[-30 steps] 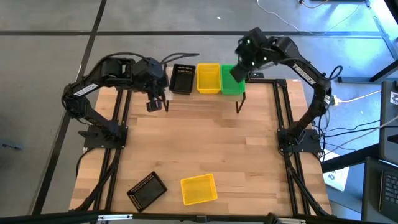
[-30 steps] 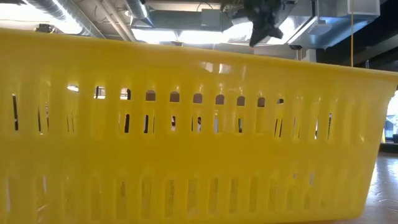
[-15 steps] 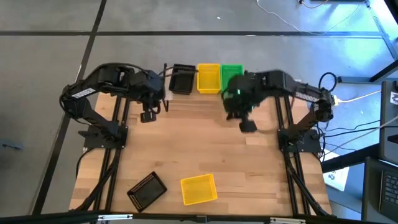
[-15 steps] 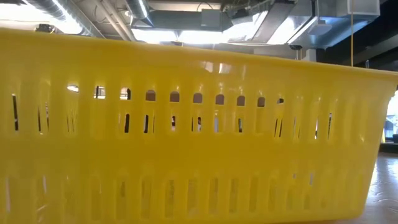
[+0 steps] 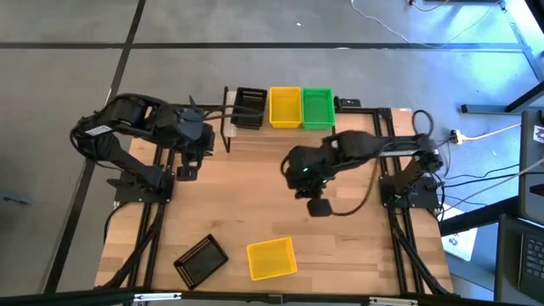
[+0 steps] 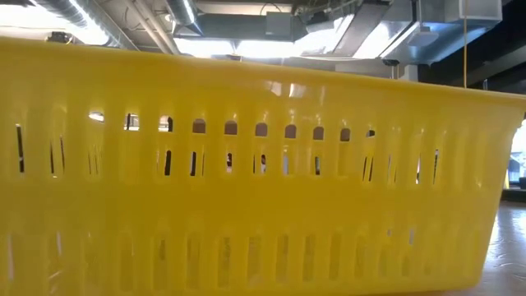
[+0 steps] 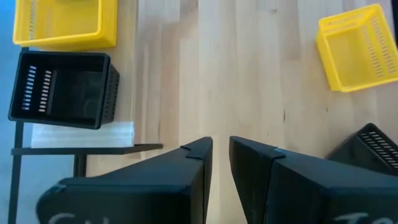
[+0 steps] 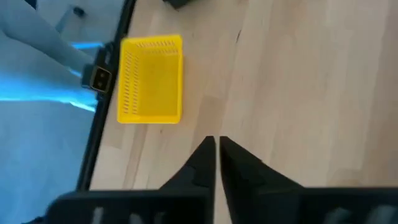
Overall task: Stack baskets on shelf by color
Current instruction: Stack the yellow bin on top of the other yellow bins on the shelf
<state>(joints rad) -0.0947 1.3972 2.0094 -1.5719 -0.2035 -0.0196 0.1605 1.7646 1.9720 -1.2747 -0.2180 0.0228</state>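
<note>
Left gripper (image 5: 186, 172) has pulled back from the low wooden-topped shelf (image 5: 228, 127) toward the desk's left edge, fingers a little apart, empty. Black (image 5: 249, 107), yellow (image 5: 285, 107) and green (image 5: 318, 108) mesh basket stacks sit on the shelf. Right gripper (image 5: 318, 206) has swung off the green stack to mid-desk, nearly closed, empty. Likely next: the loose yellow basket (image 5: 271, 258) and black basket (image 5: 201, 258) at the near edge.
</note>
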